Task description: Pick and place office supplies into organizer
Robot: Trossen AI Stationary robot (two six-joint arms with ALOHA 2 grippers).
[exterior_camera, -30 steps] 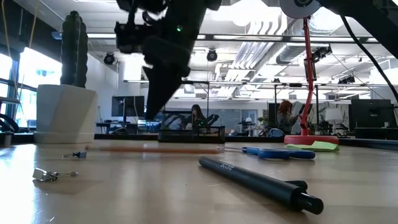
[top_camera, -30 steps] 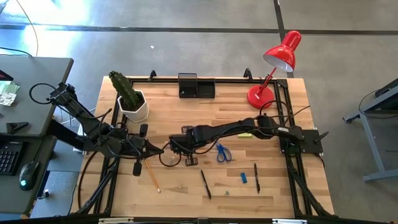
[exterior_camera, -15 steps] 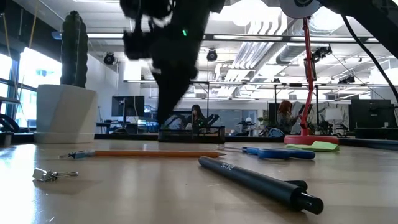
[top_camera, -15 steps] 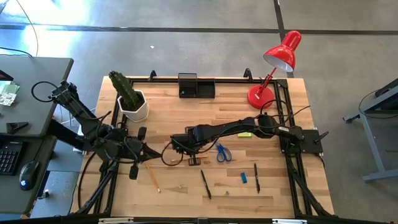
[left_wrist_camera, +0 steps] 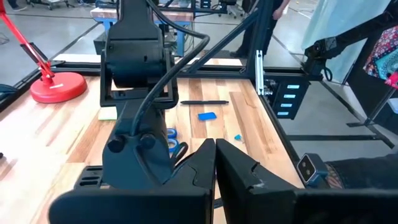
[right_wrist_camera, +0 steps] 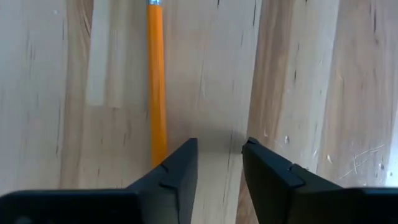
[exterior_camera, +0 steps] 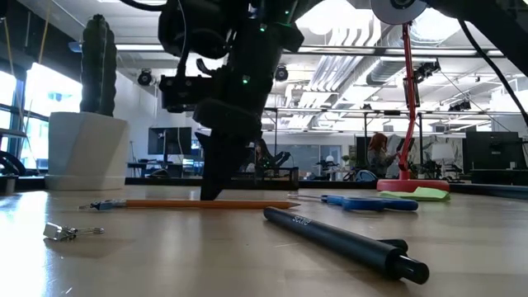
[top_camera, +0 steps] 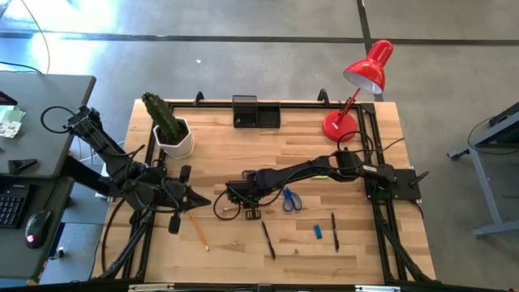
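Lowered since before, right gripper (right_wrist_camera: 216, 163) is hovering fingers apart beside the pencil (right_wrist_camera: 157, 81) on the bench (top_camera: 268, 158); left gripper (left_wrist_camera: 216, 163) is waiting, fingers together.

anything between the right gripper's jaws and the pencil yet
Nothing but bare wood. In the right wrist view the open right gripper points down at the table, and the pencil lies just outside one of the jaws, not between them.
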